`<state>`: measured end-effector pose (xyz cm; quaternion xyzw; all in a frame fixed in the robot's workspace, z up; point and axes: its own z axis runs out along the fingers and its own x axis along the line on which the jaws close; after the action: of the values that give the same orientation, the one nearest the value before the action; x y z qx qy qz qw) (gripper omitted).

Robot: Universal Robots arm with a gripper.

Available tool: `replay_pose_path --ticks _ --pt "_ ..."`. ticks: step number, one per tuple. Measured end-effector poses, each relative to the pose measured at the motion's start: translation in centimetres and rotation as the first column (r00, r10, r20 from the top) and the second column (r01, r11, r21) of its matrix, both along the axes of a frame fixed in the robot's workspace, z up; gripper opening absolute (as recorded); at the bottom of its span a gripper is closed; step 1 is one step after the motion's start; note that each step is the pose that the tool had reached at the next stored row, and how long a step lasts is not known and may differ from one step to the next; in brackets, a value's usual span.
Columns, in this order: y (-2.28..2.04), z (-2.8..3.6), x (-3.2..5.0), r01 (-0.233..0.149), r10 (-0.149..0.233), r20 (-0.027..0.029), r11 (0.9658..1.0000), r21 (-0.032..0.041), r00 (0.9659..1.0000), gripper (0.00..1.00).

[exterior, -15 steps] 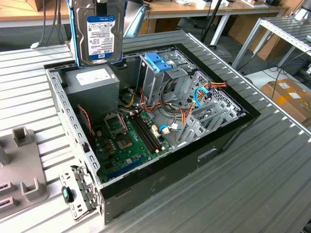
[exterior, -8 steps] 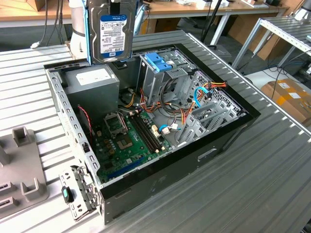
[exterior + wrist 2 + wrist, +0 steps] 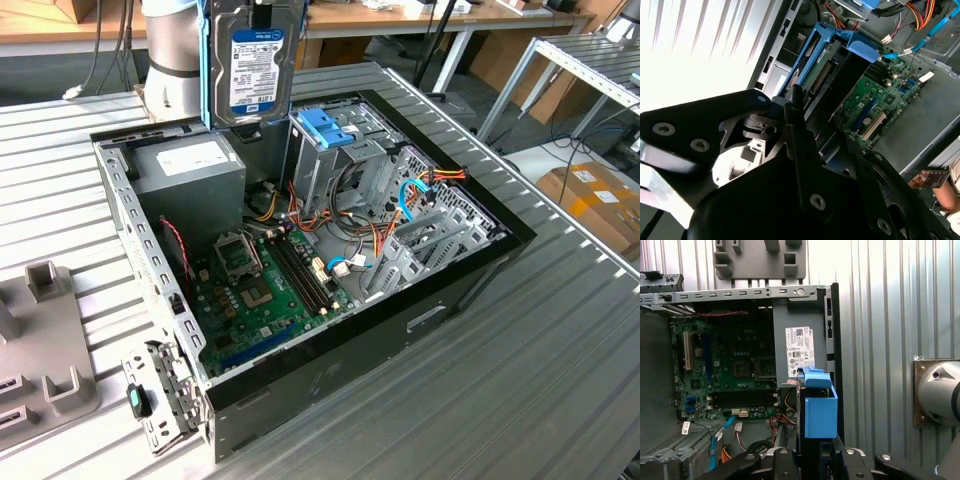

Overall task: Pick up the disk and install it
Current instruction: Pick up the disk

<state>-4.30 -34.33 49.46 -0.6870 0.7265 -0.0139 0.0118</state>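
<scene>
**Disk held upright above the open computer case**

In the exterior view the disk (image 3: 250, 62) is at the upper centre of the frame. It stands upright, its blue-and-white label faces the camera, and a blue rail runs along each long side. It is lifted above the far corner of the open computer case (image 3: 440, 300). Its lower edge is over the gap between two parts: the grey power supply box (image 3: 190, 170) with a white sticker, and the grey drive cage (image 3: 310, 170) with a bright blue latch (image 3: 325, 125) on top.

The pale base of the arm (image 3: 172, 50) stands just beside the disk, on the exterior view's left, behind the case. The green motherboard (image 3: 255, 290) lies flat on the case floor in the middle of the frame. The case rests on a ribbed metal table (image 3: 500, 400). A grey fixture (image 3: 50, 340) sits on the same table at the lower left edge, apart from the case.

In the first wrist view the gripper (image 3: 812, 460) is closed on the disk (image 3: 820, 415) — the disk is seen edge-on, with black gripper parts on both of its flat sides. In the second wrist view one of the black fingers (image 3: 799, 130) lies along the disk (image 3: 807, 60), and the motherboard shows beyond it inside the case.
</scene>
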Motion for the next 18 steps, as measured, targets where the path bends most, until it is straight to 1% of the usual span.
replay_pose_path --ticks 6,9,13,14,18 --pt "0.00 0.00 0.01 0.000 0.000 0.0000 1.0000 0.0000 1.0000 0.35" --pt "0.00 0.00 0.27 0.000 0.000 -0.0001 1.0000 0.0000 1.0000 0.35" --pt "0.00 0.00 1.18 0.000 0.000 0.0000 1.0000 0.0001 1.0000 0.35" --pt "0.00 0.00 1.68 0.000 0.000 0.0000 1.0000 0.0001 1.0000 0.35" --pt "0.00 -0.01 2.89 0.000 0.000 0.0000 1.0000 0.0000 1.0000 0.35"
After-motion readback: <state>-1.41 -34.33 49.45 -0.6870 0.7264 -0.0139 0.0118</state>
